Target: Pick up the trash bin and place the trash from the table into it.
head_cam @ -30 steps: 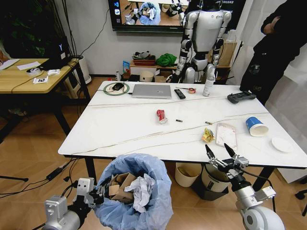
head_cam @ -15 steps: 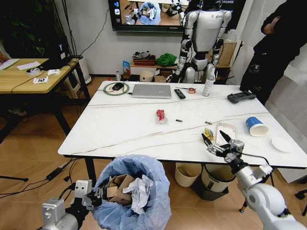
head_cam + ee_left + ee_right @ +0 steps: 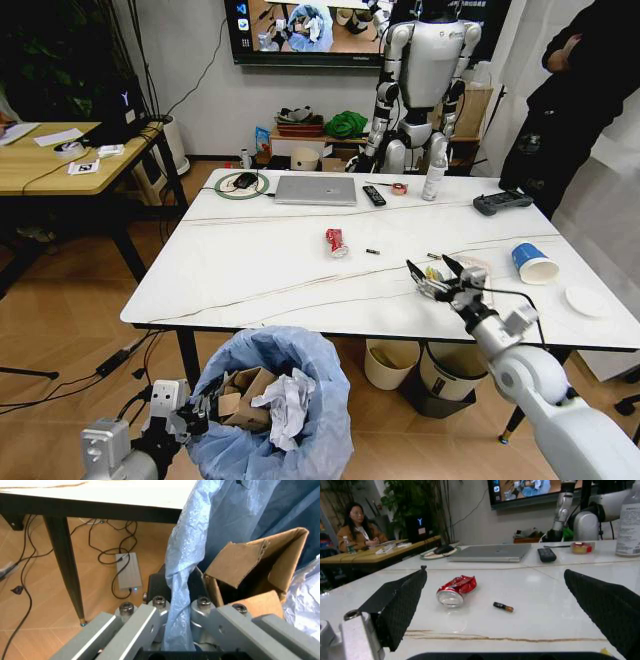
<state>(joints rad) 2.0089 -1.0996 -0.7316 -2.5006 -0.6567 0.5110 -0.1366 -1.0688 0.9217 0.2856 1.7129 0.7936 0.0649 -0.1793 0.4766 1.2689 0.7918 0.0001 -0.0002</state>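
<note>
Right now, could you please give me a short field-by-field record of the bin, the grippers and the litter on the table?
trash bin: held up off the floor in front of the table, blue bag over its rim, cardboard and crumpled paper inside
left gripper: shut on the bin's bag at the rim
right gripper: open, over the table's right side beside the yellow wrapper
crushed red can: lying mid-table
paper cup: on its side near the right edge
clear packet: flat, just right of the right gripper
</note>
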